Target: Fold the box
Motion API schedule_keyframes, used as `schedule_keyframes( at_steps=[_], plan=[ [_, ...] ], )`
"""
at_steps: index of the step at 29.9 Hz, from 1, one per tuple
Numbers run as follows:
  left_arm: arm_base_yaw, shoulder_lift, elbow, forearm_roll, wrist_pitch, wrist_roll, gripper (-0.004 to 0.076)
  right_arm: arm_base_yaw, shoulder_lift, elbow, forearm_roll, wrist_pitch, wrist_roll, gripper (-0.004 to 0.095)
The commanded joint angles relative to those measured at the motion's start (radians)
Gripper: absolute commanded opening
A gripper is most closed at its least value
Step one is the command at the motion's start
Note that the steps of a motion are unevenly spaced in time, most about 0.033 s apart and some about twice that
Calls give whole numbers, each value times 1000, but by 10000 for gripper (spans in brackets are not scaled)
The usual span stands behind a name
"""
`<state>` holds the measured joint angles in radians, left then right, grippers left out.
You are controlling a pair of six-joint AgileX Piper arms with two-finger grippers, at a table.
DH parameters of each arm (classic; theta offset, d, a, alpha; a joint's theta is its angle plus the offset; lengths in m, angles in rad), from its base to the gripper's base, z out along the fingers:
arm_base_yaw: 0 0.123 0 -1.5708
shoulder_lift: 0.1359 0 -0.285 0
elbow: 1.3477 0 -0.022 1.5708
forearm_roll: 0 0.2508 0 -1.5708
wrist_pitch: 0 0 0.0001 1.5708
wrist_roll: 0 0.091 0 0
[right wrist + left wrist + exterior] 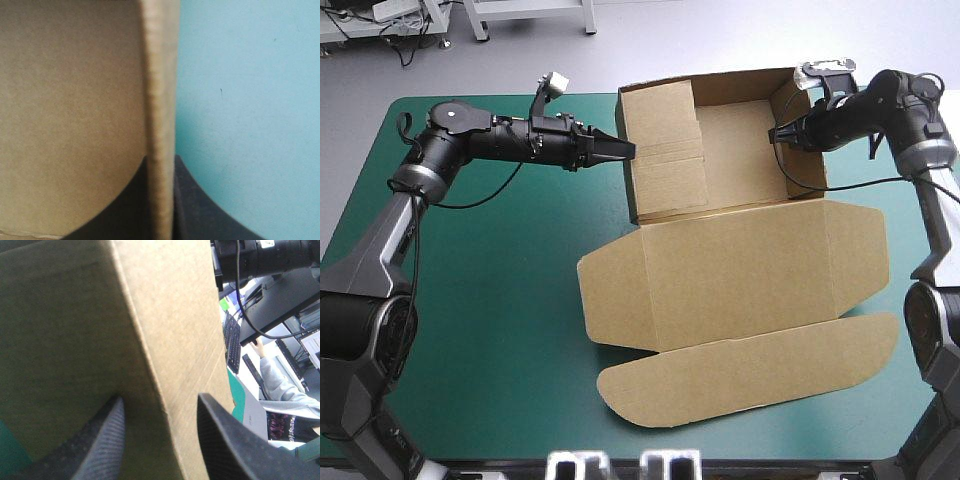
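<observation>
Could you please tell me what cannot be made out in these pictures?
Left wrist view: the box wall fills much of it, hiding the tray's inside.
Right wrist view: only a wall edge, the cardboard beside it and the table show; the rest is cut off.
High view: the right gripper hold, too small.

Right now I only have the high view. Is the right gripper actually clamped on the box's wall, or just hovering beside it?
Observer: Clamped. In its wrist view the right gripper is all but shut, with the edge of the box wall pinched between its fingers.
Operator: Is that wall bent where it's pinched?
Observer: Not that I can see. The edge runs straight ahead from between the fingers, with no kink.
Operator: And the left one, is it gripping too?
Observer: No. The left gripper is open: its fingers stand apart, with a folded edge of the board running between them.
</observation>
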<state>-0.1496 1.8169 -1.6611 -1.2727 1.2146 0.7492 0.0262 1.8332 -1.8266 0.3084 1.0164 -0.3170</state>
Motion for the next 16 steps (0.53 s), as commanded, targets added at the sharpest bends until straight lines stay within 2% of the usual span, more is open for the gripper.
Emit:
schedule_keyframes(
  at_steps=[1, 5, 10, 13, 16],
  plan=[
    [-9, -52, -27, -88, 72, 8, 359, 15, -50, -30, 23, -61, 24, -19],
    [-15, -52, -55, 63, 46, -23, 359, 15, -50, -30, 23, -64, 24, -19],
    [-20, -52, -128, 232, -69, -185, 356, 15, -50, -30, 23, -80, 55, -19],
    [-54, -52, -179, 413, -142, -320, 354, 17, -50, -30, 27, -86, 77, -19],
    [-106, -52, -216, 542, -198, -379, 354, 30, -50, -30, 35, -93, 81, -19]
  ],
)
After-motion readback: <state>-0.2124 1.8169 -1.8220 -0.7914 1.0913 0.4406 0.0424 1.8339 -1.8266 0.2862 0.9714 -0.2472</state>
